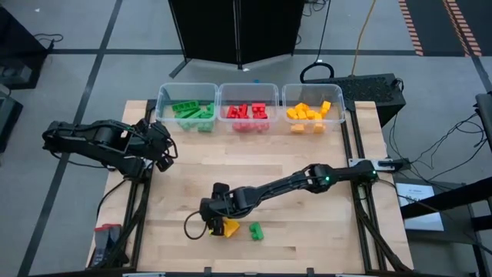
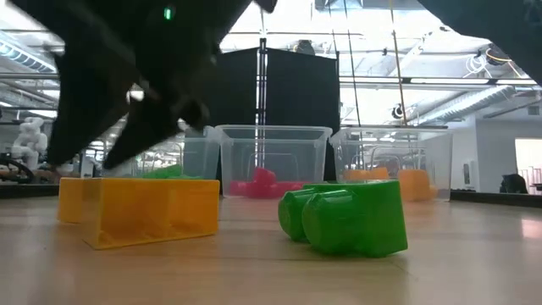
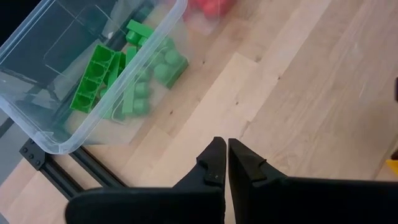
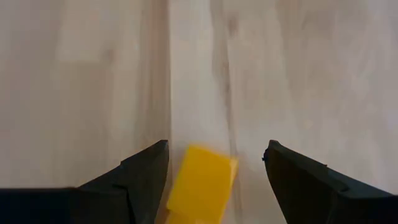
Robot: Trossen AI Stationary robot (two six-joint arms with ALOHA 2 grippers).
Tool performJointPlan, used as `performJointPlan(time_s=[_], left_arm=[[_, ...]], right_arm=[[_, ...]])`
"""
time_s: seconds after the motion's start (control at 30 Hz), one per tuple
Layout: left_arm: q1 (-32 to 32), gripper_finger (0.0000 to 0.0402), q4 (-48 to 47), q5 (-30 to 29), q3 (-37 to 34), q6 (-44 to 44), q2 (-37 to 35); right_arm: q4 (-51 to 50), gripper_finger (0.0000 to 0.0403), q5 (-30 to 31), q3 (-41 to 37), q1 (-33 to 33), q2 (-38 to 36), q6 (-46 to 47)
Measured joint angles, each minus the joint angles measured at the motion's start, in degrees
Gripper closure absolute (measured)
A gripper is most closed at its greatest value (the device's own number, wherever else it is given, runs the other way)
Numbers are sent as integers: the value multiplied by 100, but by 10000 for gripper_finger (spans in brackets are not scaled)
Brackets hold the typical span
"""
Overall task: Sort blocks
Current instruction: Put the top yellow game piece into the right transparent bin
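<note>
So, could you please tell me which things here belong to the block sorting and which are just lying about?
Part of the job:
- yellow block, between the open right claw
- green block beside it
- sorted blocks in the three clear bins

Just lying about:
- black box off the table's far right corner
- left claw, shut, waiting near the green bin

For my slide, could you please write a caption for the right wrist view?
Open right gripper poised over a yellow block on the wooden table.
</note>
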Motion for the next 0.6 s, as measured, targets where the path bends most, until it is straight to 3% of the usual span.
performJointPlan(time_s=[0.27, 0.37, 0.5, 0.6], left_arm=[[1, 402, -7, 7, 0, 1, 1], [-1, 402, -11, 9, 0, 0, 0], [-1, 402, -13, 14, 0, 2, 0], [0, 402, -11, 17, 0, 2, 0]], right_arm=[[-232, 155, 44, 0, 24, 351, 386], [-332, 195, 108, 0, 27, 349, 393], [-344, 292, 76, 3, 22, 348, 331], [-346, 291, 39, 7, -13, 347, 175]])
